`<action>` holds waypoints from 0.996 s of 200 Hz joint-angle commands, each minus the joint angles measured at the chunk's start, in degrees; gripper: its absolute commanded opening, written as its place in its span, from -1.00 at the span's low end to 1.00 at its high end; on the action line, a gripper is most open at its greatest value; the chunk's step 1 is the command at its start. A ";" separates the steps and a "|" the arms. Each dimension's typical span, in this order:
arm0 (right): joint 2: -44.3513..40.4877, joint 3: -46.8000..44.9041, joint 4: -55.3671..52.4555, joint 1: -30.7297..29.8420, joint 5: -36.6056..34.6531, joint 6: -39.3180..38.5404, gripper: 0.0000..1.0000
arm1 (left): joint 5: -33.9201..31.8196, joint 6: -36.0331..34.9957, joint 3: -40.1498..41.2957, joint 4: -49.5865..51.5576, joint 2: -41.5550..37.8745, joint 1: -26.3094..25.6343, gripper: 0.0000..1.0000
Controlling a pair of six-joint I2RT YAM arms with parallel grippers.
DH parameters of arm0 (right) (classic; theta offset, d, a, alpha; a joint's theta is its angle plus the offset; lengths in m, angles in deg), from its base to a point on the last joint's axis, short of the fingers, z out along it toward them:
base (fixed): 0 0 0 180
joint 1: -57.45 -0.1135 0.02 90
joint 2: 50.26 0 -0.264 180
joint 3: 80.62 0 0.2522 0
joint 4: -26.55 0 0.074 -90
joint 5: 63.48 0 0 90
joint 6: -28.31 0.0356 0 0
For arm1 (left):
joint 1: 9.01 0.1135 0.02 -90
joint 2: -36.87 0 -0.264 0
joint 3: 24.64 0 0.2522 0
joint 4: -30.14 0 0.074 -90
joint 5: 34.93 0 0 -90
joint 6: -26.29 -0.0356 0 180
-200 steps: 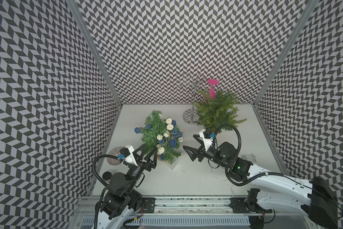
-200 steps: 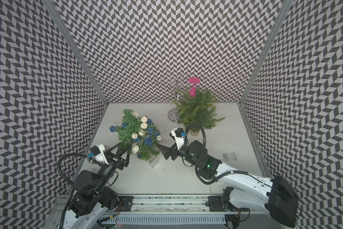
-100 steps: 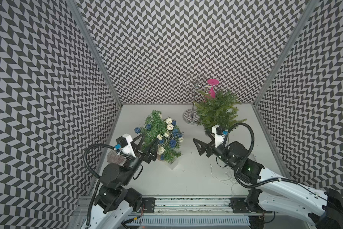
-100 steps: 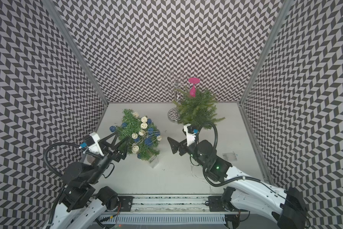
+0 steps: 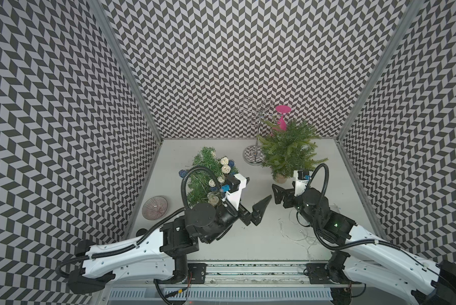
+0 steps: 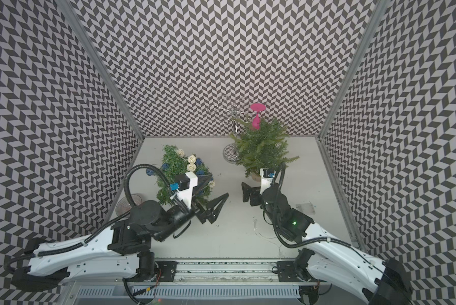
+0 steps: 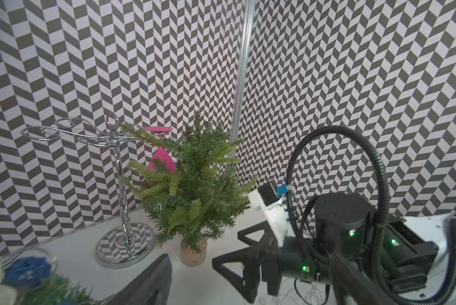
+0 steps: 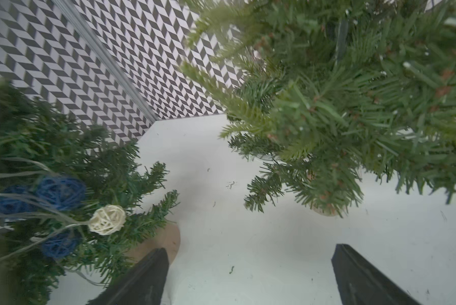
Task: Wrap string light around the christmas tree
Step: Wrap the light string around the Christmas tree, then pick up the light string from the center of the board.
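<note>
Snag risk: string light [image 5: 298, 233] lies loose under right arm [image 5: 366, 245], left gripper [image 5: 261, 208] and right gripper [image 5: 277, 194] both wide open and empty; a swing could topple the christmas tree [image 5: 287, 150].

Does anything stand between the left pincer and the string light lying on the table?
Nothing visible does. Bare table separates the open left pincer from the string light, which lies beside the right arm; that arm overhangs part of it.

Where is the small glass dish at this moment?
In both top views the small glass dish lies at the left edge of the table, near the left wall, just left of the decorated tree.
</note>
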 commanded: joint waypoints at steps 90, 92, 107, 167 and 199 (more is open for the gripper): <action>1.82 -6.66 -8.53 4.32 9.38 11.88 0.81 | 12.59 10.21 14.44 -14.99 11.78 4.31 0.58; 1.93 -6.62 -8.83 4.34 9.57 11.89 0.80 | 13.19 10.31 14.81 -15.63 11.88 4.59 0.55; 2.87 -6.46 -11.01 4.30 12.28 11.81 0.72 | 16.93 10.96 15.67 -16.80 13.57 4.85 0.48; 8.53 -6.13 -17.45 4.02 26.10 8.52 0.46 | 23.50 12.87 21.67 -22.30 15.58 5.27 0.41; 11.01 -9.69 -15.91 2.60 27.47 9.34 0.37 | 24.91 12.97 23.23 -23.67 16.11 5.37 0.41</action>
